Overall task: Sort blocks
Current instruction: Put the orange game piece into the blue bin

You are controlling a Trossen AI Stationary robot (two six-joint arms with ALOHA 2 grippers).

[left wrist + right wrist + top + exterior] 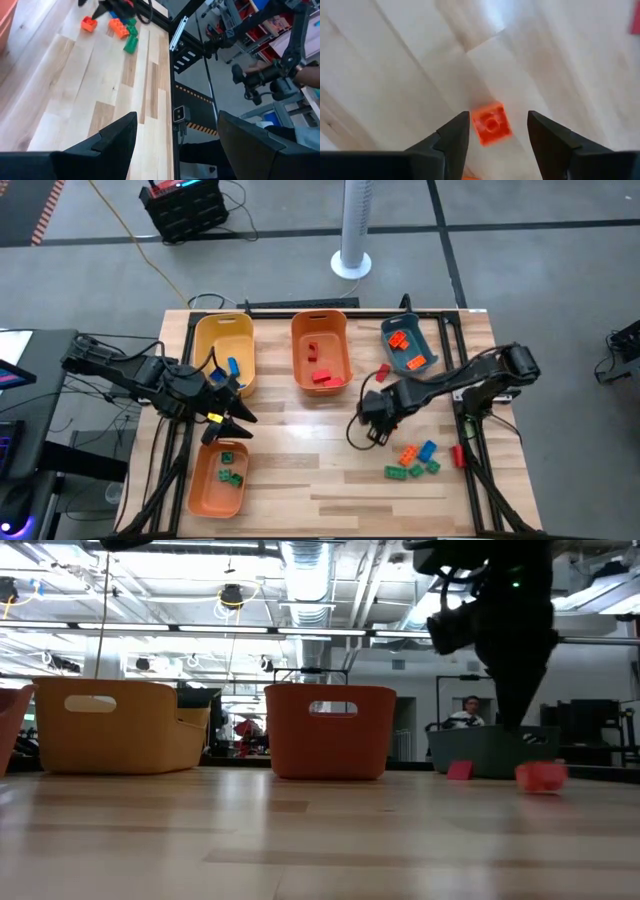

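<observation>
While your right gripper (494, 131) hangs fingers apart over an orange block (491, 123) on the table (300, 450), left gripper (175, 135) sits spread above the near orange bin (200, 498)

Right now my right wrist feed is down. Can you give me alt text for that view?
An orange block lies on the pale wooden table, seen between the two dark fingers of the right gripper, which are open on either side of it and not touching it. A sliver of something red shows at the picture's upper right edge.
</observation>
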